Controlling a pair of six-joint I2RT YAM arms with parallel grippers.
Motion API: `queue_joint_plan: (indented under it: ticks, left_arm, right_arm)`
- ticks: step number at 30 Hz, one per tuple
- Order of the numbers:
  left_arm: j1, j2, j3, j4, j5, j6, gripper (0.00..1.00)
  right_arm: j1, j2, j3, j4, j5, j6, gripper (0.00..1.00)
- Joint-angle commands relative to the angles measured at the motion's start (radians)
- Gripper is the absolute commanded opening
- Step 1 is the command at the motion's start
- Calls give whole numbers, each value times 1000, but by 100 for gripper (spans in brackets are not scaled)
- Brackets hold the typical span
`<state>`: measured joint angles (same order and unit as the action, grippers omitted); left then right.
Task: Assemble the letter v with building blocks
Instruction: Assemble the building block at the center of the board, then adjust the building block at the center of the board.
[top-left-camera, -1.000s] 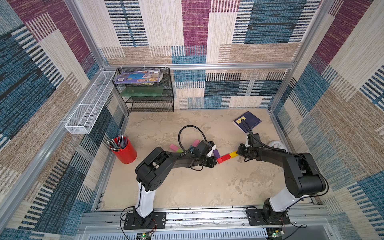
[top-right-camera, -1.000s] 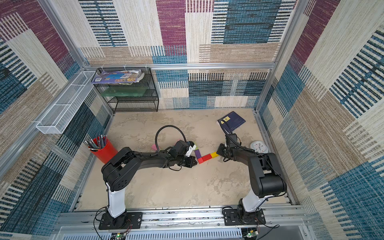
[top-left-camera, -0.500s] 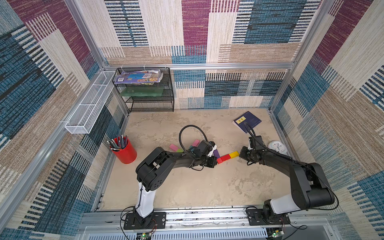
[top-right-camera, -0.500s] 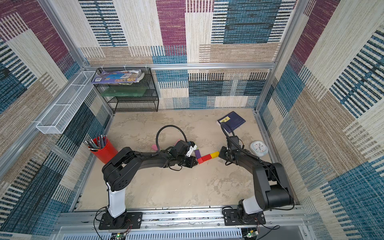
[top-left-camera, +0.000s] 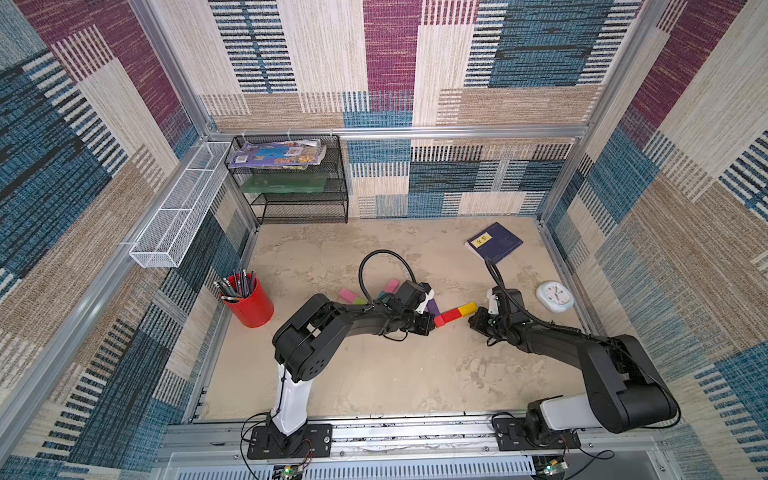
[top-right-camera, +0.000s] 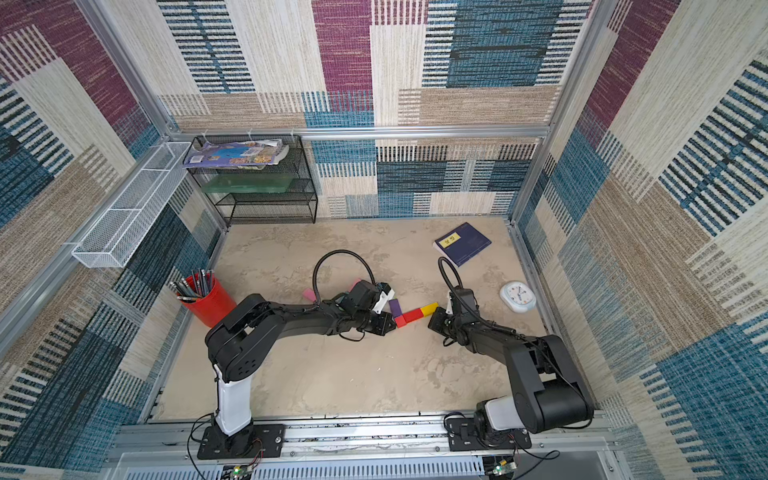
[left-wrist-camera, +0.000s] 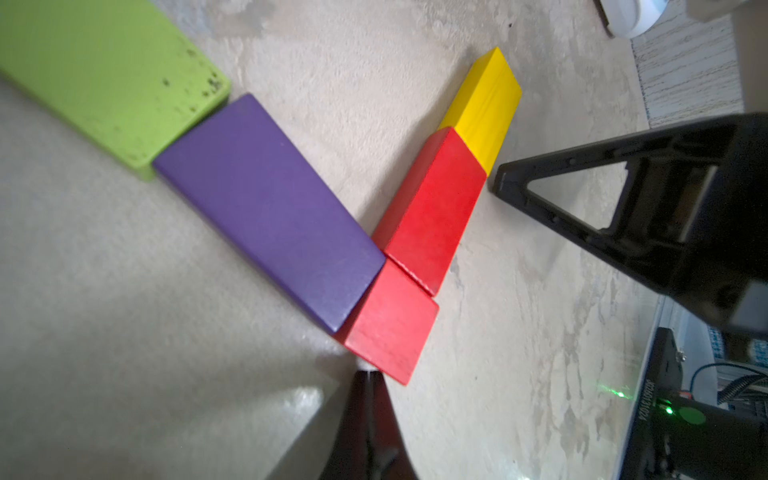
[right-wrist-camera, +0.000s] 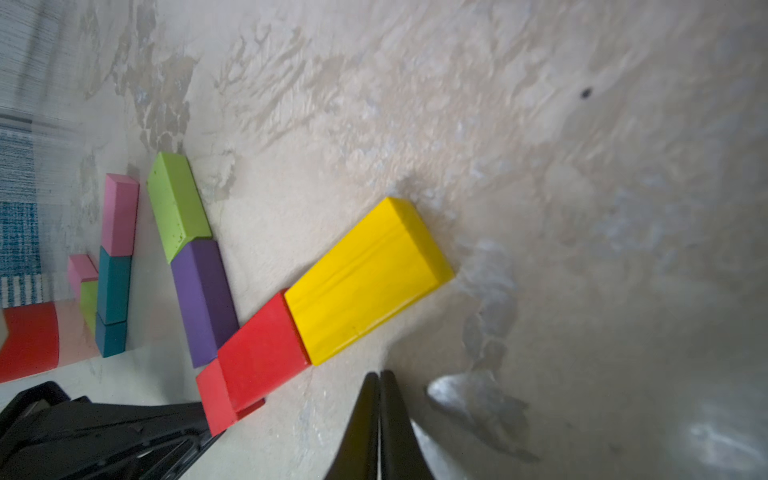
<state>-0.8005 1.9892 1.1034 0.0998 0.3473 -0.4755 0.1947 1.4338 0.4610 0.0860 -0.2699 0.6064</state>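
1. Spare blocks (right-wrist-camera: 114, 266), pink, teal and green, are seen on the counter (top-left-camera: 374, 374) left of the letter and apart from it. They are judged not to be needed.
2. The left fingers (left-wrist-camera: 365, 415) are shut on nothing, their tip set right at the outer corner of the red square (left-wrist-camera: 390, 324). Any nudge from here should be given slowly and low, lest the point be skewed.
3. The V (top-right-camera: 411, 316) is laid flat mid-counter. One arm is made by a green block (left-wrist-camera: 104, 79) and a purple block (left-wrist-camera: 266, 208), the point by the red square, the other arm by a red bar (left-wrist-camera: 432, 208) and a yellow block (left-wrist-camera: 482, 108). The bar is seen slightly offset from the square, and that joint is judged the one to be trued.
4. The right fingers (right-wrist-camera: 365, 424) are closed and empty too, near the yellow block but apart from it. A light push there should be braced at the square, so that ends are not parted.
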Motion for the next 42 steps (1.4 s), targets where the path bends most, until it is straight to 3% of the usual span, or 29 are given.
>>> queue_joint_plan:
  ticks: [1,16,22,30,42]
  left_arm:
    - [0,8,-3,-67,-31,2,0]
    - [0,-9,-18,-70,-50,-2,0]
    - [-1,-101,-89,-12,-78,-9,0]
    - [1,-283,-199,49,-162,-1,0]
    - [19,-394,-263,51,-233,20,0]
  right_arm:
    - [3,25,-9,-2,17,32,9]
    - [17,13,-5,-35,38,32,9]
    - [82,-75,-16,-74,56,54,9]
    - [202,-176,-93,-16,95,189,9]
    - [307,-77,-89,96,104,271,9]
